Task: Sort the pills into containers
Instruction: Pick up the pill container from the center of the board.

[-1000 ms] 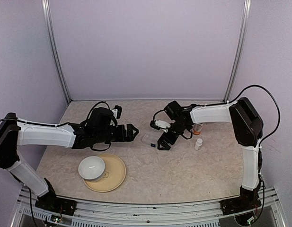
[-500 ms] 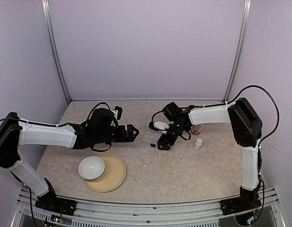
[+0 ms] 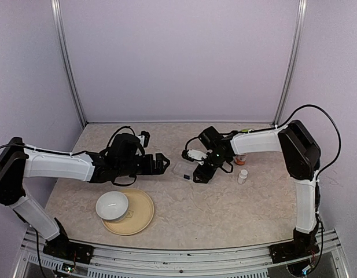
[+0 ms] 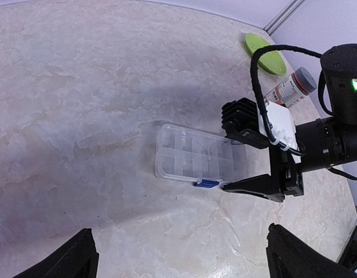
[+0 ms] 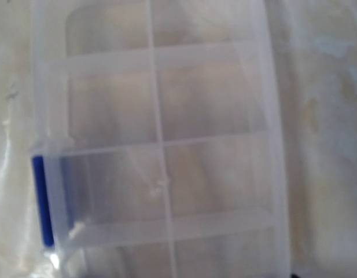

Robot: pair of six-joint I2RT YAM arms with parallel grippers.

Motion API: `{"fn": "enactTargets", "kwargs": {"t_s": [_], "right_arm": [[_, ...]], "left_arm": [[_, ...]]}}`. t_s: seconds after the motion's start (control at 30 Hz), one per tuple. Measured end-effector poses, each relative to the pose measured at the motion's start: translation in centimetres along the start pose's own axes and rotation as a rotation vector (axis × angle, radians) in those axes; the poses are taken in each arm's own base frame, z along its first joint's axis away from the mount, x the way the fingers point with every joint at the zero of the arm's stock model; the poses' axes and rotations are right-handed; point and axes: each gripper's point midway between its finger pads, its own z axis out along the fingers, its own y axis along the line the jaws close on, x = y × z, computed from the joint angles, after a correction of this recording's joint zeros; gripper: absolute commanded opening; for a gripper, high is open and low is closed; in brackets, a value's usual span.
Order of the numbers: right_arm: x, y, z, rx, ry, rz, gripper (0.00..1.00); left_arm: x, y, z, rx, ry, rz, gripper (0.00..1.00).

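the left jaws are held spread wide and empty, left of the pill box (image 4: pixel 192 153) lying mid-way across the worktop (image 3: pixel 236 208). the right jaws have been drawn narrower about its right end; a grip cannot be confirmed, though steadying seems begun.

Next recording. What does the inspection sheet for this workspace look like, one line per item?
Surface: marbled beige table; nothing spilled seen.
Job's things: clear pill box lying flat, blue latch on one long side; pills not made out, only pale specks inside.
Clutter: orange-labelled bottle, white bottle, green disc, bowl on plate.
Hands: left hand open, short of the box; right hand straddling the box's end, grip unclear.
Cables: black loops along both arms, off the box.
Surroundings: lilac walls, metal posts; nothing else seen.
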Motion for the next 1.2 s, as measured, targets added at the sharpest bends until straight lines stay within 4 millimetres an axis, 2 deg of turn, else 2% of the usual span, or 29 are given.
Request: {"fn": "enactTargets", "kwargs": {"t_s": [0.17, 0.27, 0.47, 0.6, 0.8, 1.03, 1.2], "right_arm": [[-0.2, 0.3, -0.5, -0.011, -0.014, -0.002, 0.62], [-1.2, 0.6, -1.6, -0.025, -0.053, 0.002, 0.62], [-4.6, 1.3, -6.4, -0.051, -0.198, 0.026, 0.63], [-6.7, 2.0, -9.9, -0.077, -0.315, 0.053, 0.62], [-7.0, 3.5, -13.2, -0.128, -0.423, 0.129, 0.61], [-7.1, 5.0, -15.6, -0.205, -0.521, 0.221, 0.61], [-7.3, 6.0, -16.8, -0.273, -0.577, 0.277, 0.61]], "left_arm": [[0.2, -0.1, 0.1, 0.002, 0.002, 0.002, 0.99], [0.2, -0.2, 0.1, 0.01, 0.0, 0.002, 0.99], [0.5, -0.7, 0.1, 0.049, -0.005, 0.001, 0.99], [0.5, -1.7, -0.2, 0.118, -0.012, 0.002, 0.99], [-0.6, -4.7, -1.7, 0.278, -0.053, -0.002, 0.99], [-1.9, -10.0, -3.8, 0.49, -0.119, -0.006, 0.99], [-2.1, -12.6, -4.7, 0.607, -0.141, -0.01, 0.99]]}}
